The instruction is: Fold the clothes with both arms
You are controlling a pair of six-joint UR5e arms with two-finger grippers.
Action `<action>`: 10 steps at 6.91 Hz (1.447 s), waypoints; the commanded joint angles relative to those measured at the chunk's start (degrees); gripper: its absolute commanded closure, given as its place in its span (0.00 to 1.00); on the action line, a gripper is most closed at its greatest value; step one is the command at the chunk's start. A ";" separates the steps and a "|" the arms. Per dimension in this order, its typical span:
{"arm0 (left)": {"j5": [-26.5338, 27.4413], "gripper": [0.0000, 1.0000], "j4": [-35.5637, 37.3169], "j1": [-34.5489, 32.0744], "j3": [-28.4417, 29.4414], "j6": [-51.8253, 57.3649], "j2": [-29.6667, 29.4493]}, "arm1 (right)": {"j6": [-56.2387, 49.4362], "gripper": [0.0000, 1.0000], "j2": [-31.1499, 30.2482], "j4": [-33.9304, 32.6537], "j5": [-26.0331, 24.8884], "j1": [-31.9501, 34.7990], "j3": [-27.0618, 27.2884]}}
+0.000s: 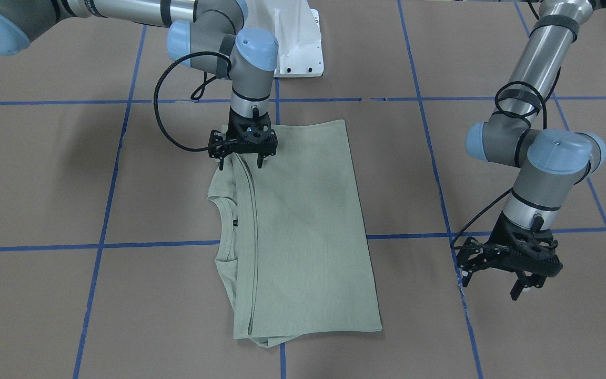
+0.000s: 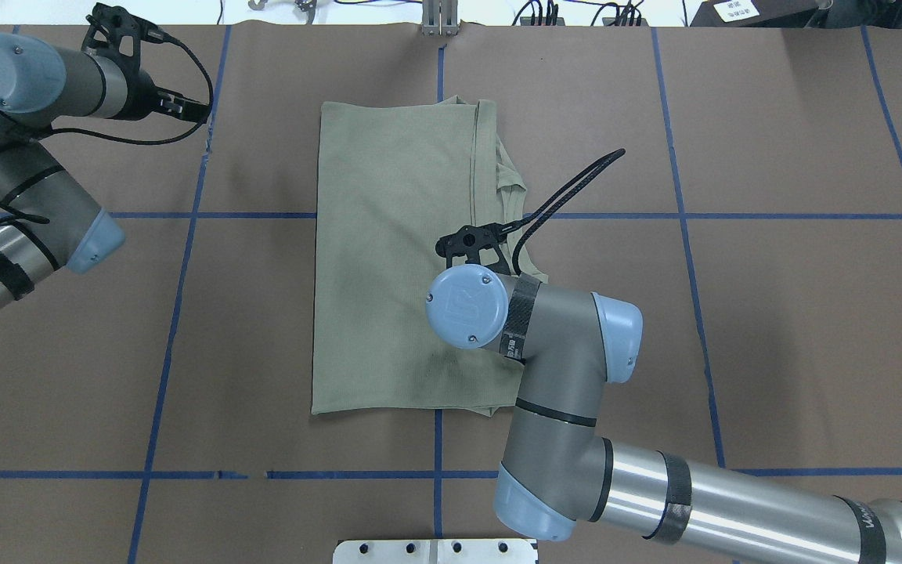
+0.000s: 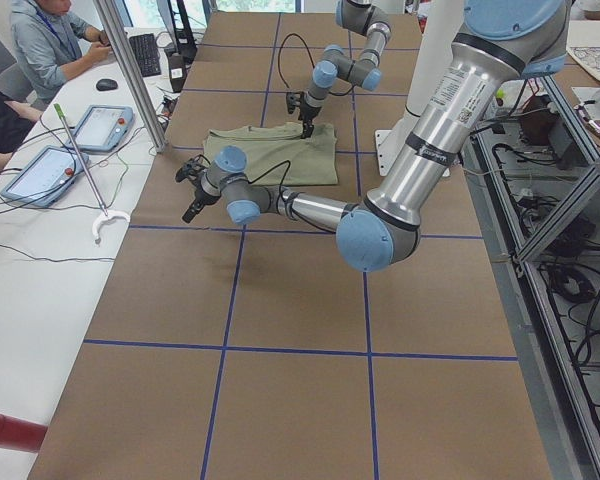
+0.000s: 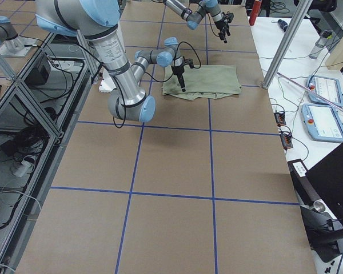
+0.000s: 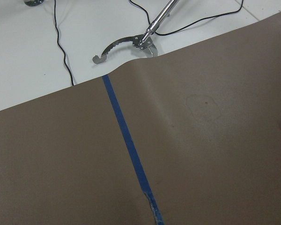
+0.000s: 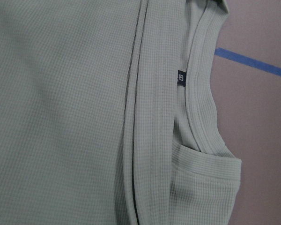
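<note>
A sage-green shirt point(image 1: 303, 226) lay folded into a long rectangle at the middle of the brown bench point(image 1: 45, 184), across the blue tape lines point(image 1: 150, 245) that marked out a grid. One folded layer covered most of the garment. The round neckline point(image 1: 219, 231) and its small dark label point(image 6: 181, 76) showed along the edge on the robot's right.

The right gripper point(image 1: 241, 163) hung over the shirt's corner nearest the robot's base, pointing straight down. Its fingers point(image 1: 260, 160) were spread wide, one on either side of the folded edge, and pinched nothing. Whether their tips touched the cloth could not be told.

The left gripper point(image 1: 490, 287) was well apart from the shirt, over bare bench on the far side from the base, by a tape line. Its fingers point(image 1: 517, 289) were also spread and empty. Its wrist camera took in brown bench, a strip of frayed tape point(image 5: 126, 140), and a metal grabber and black cables on the white surface beyond.
</note>
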 commanded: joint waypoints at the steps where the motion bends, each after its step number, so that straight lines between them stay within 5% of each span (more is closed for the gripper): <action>1: 0.00 0.00 -0.03 0.00 0.01 0.00 0.01 | -2.76 0.00 -0.12 -0.70 0.00 0.52 -0.56; 7: 0.00 0.00 -0.12 0.35 0.01 0.00 0.01 | -12.87 0.00 -8.54 -2.73 2.55 9.92 1.36; 10: 0.00 0.00 -0.12 0.53 0.01 0.00 0.27 | -11.65 0.00 -0.16 -2.55 4.30 9.24 0.95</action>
